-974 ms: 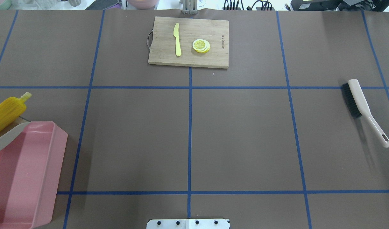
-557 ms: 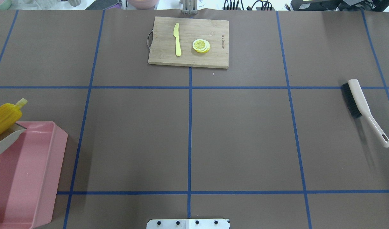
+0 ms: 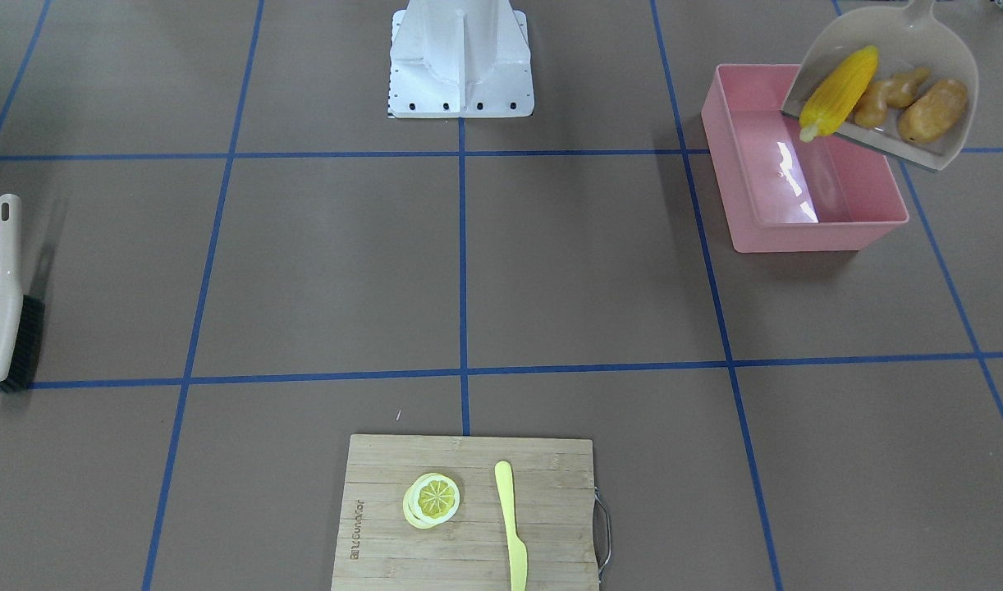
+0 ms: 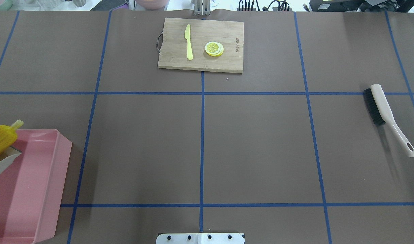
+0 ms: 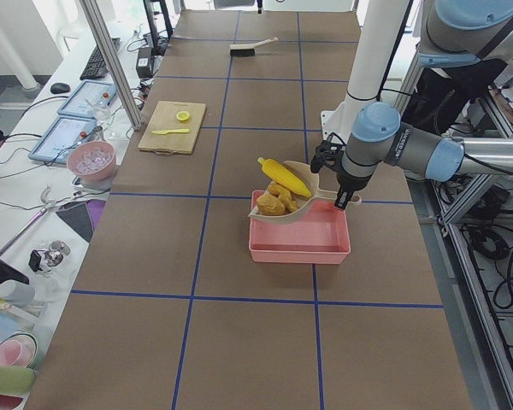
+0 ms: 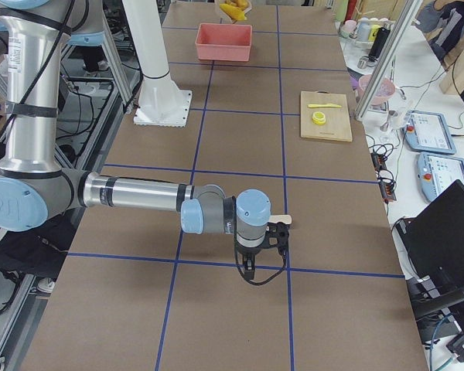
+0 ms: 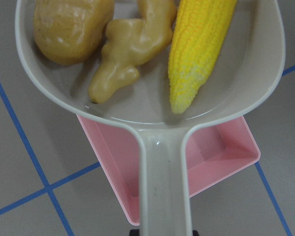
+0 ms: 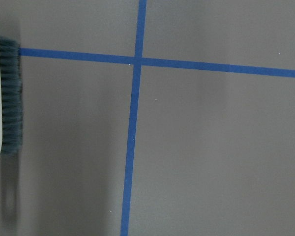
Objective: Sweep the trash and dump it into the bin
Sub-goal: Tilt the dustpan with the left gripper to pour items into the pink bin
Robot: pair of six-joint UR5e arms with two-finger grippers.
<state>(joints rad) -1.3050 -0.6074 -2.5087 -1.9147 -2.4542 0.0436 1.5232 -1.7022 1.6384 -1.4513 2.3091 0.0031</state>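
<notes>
The corn cob (image 3: 838, 92), the ginger root (image 3: 887, 94) and the potato (image 3: 932, 109) lie side by side in the beige dustpan (image 3: 953, 49), which hangs tilted in the air over one end of the pink bin (image 3: 797, 234); none of the three is in the bin; the front-facing view shows all three at once, with the corn's pale stem end poking past the pan's open lip above the bin's glossy floor; the overhead view catches only that end of the corn and a corner of the pan at its left edge, the ginger and potato being out of frame; the left wrist view looks along the pan's handle, pink wall showing beneath, and dark slivers flank the handle at the lower edge, so the left gripper (image 5: 341, 196) is clenched on the dustpan, as the left side view also suggests; the right gripper (image 6: 261, 241) hangs low over the tabletop (image 3: 304, 263) well apart from the bin, seen only from the right side, and I cannot tell whether it is released or clenched; its wrist view shows the bristles of the brush (image 3: 5, 304) at the left edge; far across the tabletop a cutting board (image 3: 387, 533) carries a lemon slice (image 3: 432, 499) and a yellow knife (image 3: 511, 525).
</notes>
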